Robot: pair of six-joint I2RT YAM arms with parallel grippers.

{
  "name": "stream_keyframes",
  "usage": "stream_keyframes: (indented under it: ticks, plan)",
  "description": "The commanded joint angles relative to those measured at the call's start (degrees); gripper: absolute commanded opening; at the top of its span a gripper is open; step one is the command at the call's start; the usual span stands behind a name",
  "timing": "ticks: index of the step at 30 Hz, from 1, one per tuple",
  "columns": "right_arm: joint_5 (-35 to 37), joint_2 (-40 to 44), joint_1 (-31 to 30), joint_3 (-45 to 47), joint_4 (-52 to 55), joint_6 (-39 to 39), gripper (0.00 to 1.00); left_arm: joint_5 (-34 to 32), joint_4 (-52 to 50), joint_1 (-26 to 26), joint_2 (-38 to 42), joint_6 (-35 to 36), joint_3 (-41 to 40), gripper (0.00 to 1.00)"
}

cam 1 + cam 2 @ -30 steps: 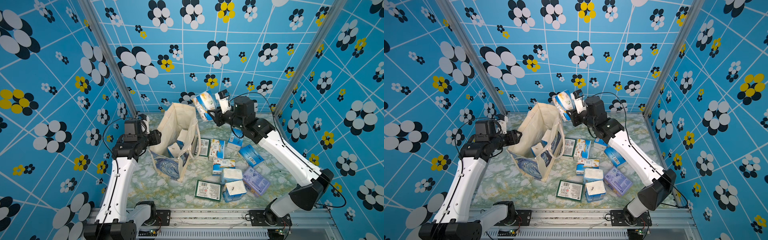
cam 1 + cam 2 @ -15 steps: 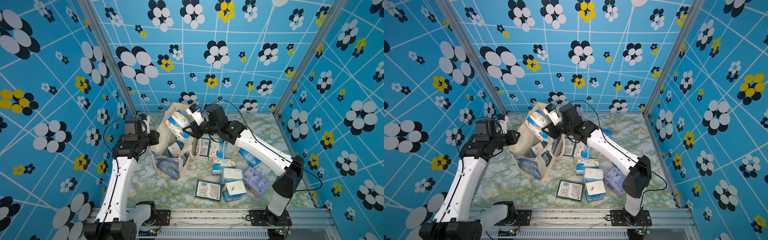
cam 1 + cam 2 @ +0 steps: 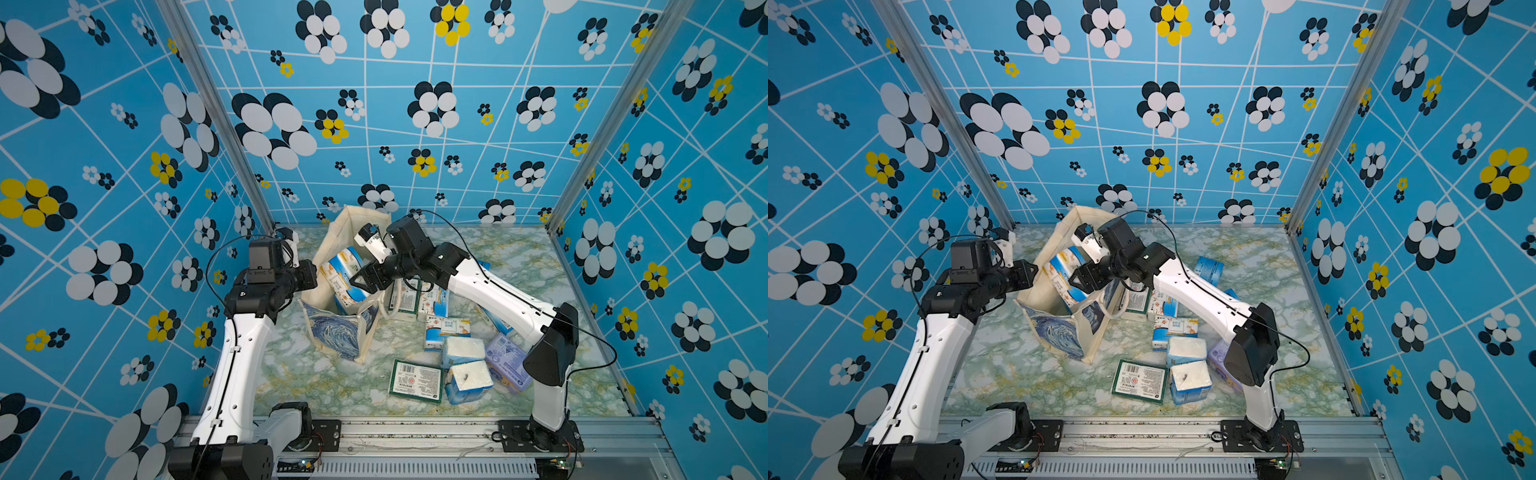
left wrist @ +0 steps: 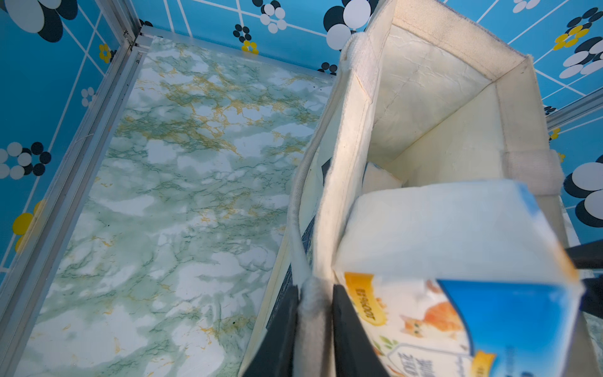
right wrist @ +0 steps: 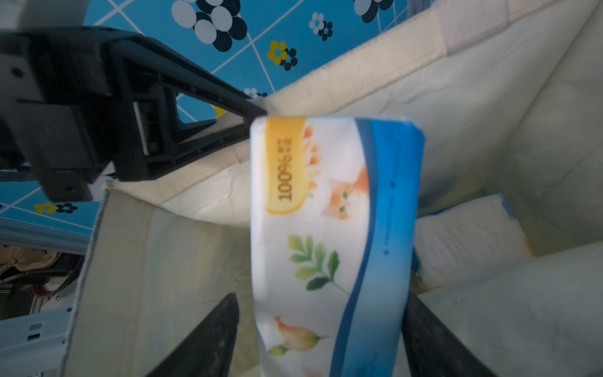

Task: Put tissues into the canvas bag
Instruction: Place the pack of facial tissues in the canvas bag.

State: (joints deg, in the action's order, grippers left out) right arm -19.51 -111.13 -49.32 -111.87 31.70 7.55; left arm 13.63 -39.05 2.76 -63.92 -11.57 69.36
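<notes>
Marbled green worktop, blue flowered walls. You see the canvas bag standing open; loose tissues lie beside the bag. One blue-and-white pack is in the bag's mouth, between the spread jaws of your right tool, clear of one finger. Your left tool pinches the bag's rim.

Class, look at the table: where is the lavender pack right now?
In both top views, the lavender pack lies on the table's right side near the front, just beside the right arm's elbow and next to two white-topped packs.
</notes>
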Motion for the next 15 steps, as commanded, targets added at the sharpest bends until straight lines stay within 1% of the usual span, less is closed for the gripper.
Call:
stream_keyframes:
  ticks: [1, 4, 8, 10, 12, 15]
  plan:
    - [3.0, 3.4, -0.2, -0.8, 1.3, -1.5, 0.83, -1.0, 1.6, 0.2, 1.2, 0.0, -0.3, 0.22]
    - [7.1, 5.3, -0.1, -0.7, 1.3, -2.1, 0.84, -1.1, 1.7, 0.1, 1.1, 0.1, -0.4, 0.21]
    - [17.9, 7.5, 0.4, 0.0, 2.1, -2.1, 0.83, -1.3, 1.7, 0.1, 0.8, 0.2, -0.4, 0.21]
    - [22.3, 8.2, 1.4, 0.5, 2.8, -0.7, 0.81, -1.3, 1.7, 0.1, 0.8, 0.3, -0.3, 0.21]
    - [23.8, 8.1, 3.4, 1.0, 3.7, 1.6, 0.75, -1.3, 1.8, 0.1, 0.9, 0.4, -0.2, 0.21]
    - [21.3, 6.5, 6.7, 1.0, 4.5, 4.5, 0.67, -1.2, 2.0, 0.0, 0.8, 0.7, -0.1, 0.21]
